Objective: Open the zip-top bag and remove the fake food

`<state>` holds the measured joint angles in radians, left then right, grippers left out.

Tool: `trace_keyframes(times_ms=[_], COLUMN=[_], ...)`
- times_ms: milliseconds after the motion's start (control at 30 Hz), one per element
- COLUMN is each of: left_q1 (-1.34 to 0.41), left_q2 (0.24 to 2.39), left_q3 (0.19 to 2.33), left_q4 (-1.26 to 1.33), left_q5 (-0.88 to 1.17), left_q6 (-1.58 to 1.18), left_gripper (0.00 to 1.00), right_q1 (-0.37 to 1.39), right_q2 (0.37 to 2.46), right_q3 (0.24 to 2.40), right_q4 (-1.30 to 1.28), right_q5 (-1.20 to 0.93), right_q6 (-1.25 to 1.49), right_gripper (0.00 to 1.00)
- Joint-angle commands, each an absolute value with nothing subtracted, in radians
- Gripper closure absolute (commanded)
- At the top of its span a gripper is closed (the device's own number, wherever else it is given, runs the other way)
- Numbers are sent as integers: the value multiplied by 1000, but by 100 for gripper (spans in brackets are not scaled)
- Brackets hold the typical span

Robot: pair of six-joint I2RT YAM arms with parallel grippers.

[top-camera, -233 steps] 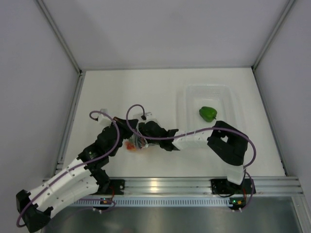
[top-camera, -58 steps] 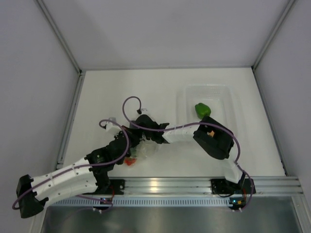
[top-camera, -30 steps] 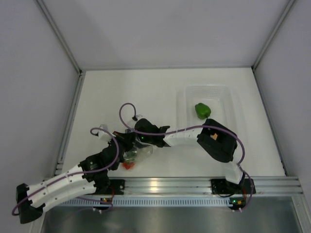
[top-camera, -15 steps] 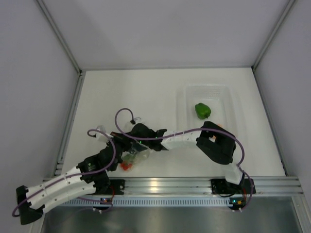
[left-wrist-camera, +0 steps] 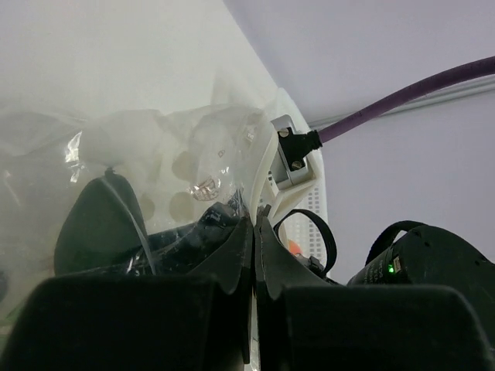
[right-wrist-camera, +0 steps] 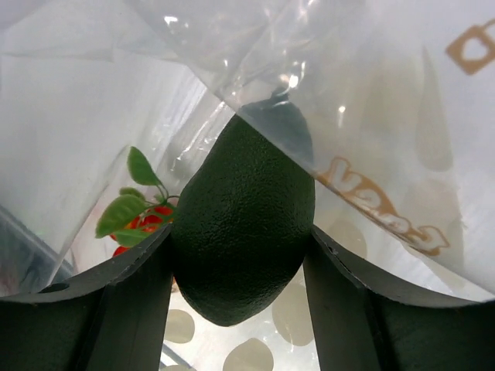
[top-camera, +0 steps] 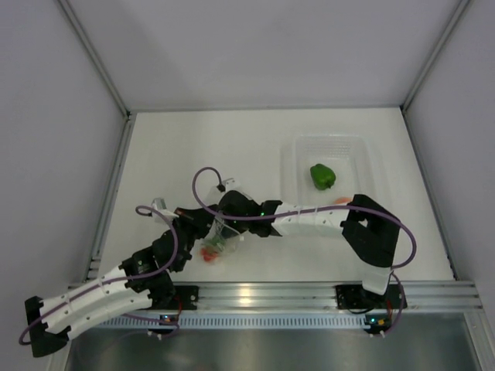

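While the right gripper [right-wrist-camera: 240, 267] has its fingers [right-wrist-camera: 124, 301] pressed against both flanks of the dark avocado [right-wrist-camera: 244, 220], the jaws stand part-way closed, clamped on the fruit and not on plastic. The avocado's narrow end is tucked under a fold of clear film, so it looks only partly out of the bag [right-wrist-camera: 371, 116]. Just left of it, inside the same film, lie the red tomatoes [right-wrist-camera: 143, 216] on their leafy sprig.

On the other side, the left gripper [left-wrist-camera: 254, 251] has its fingers pressed together with a pleat of the bag's film pinched between them, which pins the bag at one side. Seen from above, the bag [top-camera: 219, 238] sits on the table [top-camera: 193, 147] between the two wrists, near the front edge. The green pepper [top-camera: 322, 176] already lies in the clear tray [top-camera: 363, 147], well apart to the right.

My reading is that the bag is open and the removal step is under way, on the avocado. The next move calls for drawing the fruit back through the mouth while the left side holds firm. The loose film could drag along or snag the sprig.
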<state>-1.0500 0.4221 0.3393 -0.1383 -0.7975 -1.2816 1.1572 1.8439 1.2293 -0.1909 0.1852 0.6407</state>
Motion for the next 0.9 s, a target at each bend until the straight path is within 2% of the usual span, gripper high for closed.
trace_keyframes(times_ms=[0, 400, 767, 867], left_q1=[-1043, -1042, -1043, -1043], left_q2=[425, 394, 604, 655], left_q3=[341, 376, 540, 609], left_q4=[-189, -187, -187, -189], left_q5=[-836, -810, -759, -761], left_q6=[-1249, -1177, -1031, -957], left_gripper=[100, 100, 100, 100], right_q1=[1135, 1039, 1037, 1052], right_q2=[1717, 1703, 1649, 1637], right_q3=[1255, 1339, 1417, 1437], right_q4=[-184, -344, -245, -249], right_q5=[224, 362, 40, 12], right_q6=[589, 494, 416, 377], right_gripper=[54, 59, 63, 65])
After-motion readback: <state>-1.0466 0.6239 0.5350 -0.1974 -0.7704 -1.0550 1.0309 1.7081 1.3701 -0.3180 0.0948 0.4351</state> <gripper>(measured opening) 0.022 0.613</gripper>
